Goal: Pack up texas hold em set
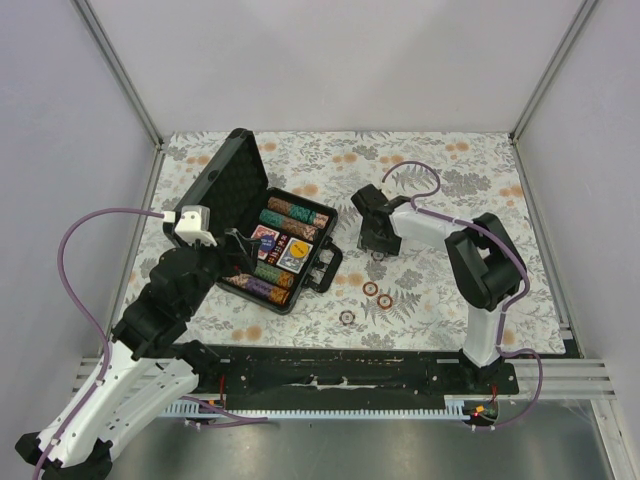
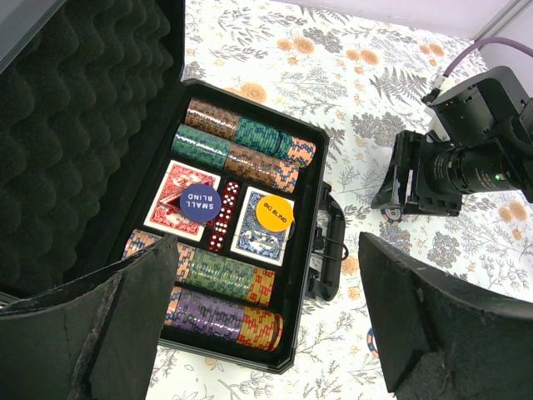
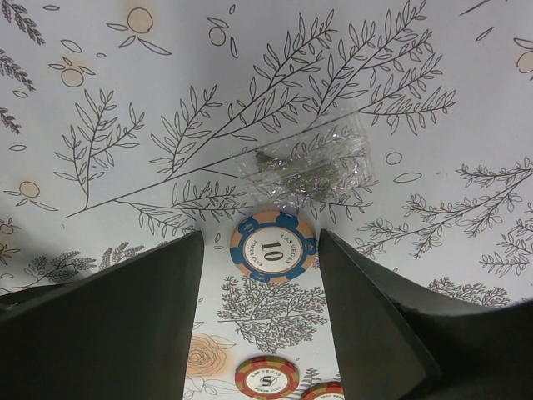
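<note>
Blue 10 chip (image 3: 273,247) lies flat on the cloth (image 3: 108,100), right of the open briefcase (image 1: 225,190), off its handle side; right gripper (image 3: 261,240) spread, fingers (image 3: 133,325) straddling the chip, not touching it; left gripper (image 2: 266,243) spread wide above the briefcase's chip rows (image 2: 241,146), holding nothing. I judge the chip light, rigid, thin and smooth-faced; likely to skate or flip; I would pinch across its rim, low against the cloth.

walls (image 1: 340,60): plain white panels on three sides | corner posts (image 1: 118,72): bare aluminium | tablecloth (image 1: 470,200): pale floral print | light: even
</note>
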Controlling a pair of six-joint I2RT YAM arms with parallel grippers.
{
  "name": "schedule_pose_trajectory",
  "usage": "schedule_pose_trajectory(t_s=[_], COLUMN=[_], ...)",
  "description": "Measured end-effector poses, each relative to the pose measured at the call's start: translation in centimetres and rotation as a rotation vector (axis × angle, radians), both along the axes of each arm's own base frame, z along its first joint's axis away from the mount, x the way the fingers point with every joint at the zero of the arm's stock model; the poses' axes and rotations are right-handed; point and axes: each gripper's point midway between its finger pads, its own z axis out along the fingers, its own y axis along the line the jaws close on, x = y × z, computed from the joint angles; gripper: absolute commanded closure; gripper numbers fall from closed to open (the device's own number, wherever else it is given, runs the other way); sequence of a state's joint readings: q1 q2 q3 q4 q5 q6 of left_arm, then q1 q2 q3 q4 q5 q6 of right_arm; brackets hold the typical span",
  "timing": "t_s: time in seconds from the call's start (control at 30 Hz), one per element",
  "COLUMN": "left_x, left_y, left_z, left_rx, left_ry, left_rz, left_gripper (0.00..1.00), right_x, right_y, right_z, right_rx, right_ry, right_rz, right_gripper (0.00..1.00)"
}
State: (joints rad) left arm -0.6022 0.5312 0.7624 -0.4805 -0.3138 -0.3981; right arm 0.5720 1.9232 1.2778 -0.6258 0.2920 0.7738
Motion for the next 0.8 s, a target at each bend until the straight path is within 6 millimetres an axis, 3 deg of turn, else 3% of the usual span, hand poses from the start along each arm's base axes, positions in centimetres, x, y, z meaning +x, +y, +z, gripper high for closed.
schedule_pose_trajectory(t_s=[0.27,0.63,0.8], left_x=[0.0,0.0,0.0], left_y=[0.0,0.0,0.0], left_z=[0.0,0.0,0.0], left_rx=[0.0,0.0,0.0], left_ry=[0.0,0.0,0.001], left_rz=[0.0,0.0,-0.001], left_gripper=[0.06,0.06,0.06], right_x=[-0.1,-0.3,-1.1], right_y=[-0.3,0.0,1.3], right_z=[0.0,0.2,0.4], right_rx=[0.009,0.015,0.05], right_ry=[-0.005,-0.014,0.004], right_rz=[-0.01,-0.002,0.023], right_gripper=[0.52,0.53,0.53])
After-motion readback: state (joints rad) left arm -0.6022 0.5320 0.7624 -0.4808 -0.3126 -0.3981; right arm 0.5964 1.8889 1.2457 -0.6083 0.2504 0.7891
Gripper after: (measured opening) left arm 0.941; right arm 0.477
